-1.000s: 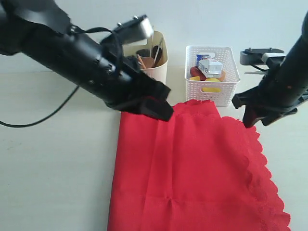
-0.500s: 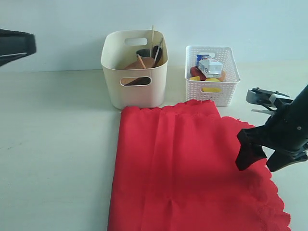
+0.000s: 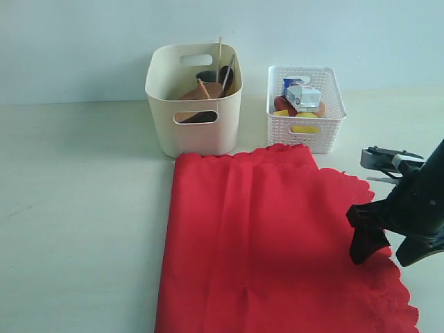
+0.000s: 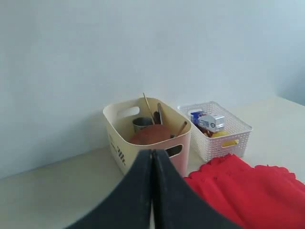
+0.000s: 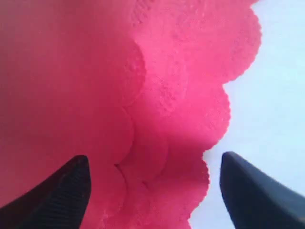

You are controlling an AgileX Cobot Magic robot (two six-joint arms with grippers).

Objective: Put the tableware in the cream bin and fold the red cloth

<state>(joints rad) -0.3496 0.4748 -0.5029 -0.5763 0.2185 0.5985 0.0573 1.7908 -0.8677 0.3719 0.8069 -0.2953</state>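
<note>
The red cloth lies flat on the table in front of the cream bin. Inside the bin I see the brown wooden plate, a steel cup and upright chopsticks. My right gripper is open and hangs low over the cloth's scalloped right edge, one finger over the fabric and one over the bare table. My left gripper is shut and empty, held high and out of the exterior view, facing the cream bin.
A white lattice basket with a milk carton and other food stands right of the bin. The pale table stretches left of the cloth. A plain wall stands behind the bins.
My left arm has pulled back from the bin and left the exterior view. My right gripper has moved toward the front along the cloth's right edge and sunk lower.
</note>
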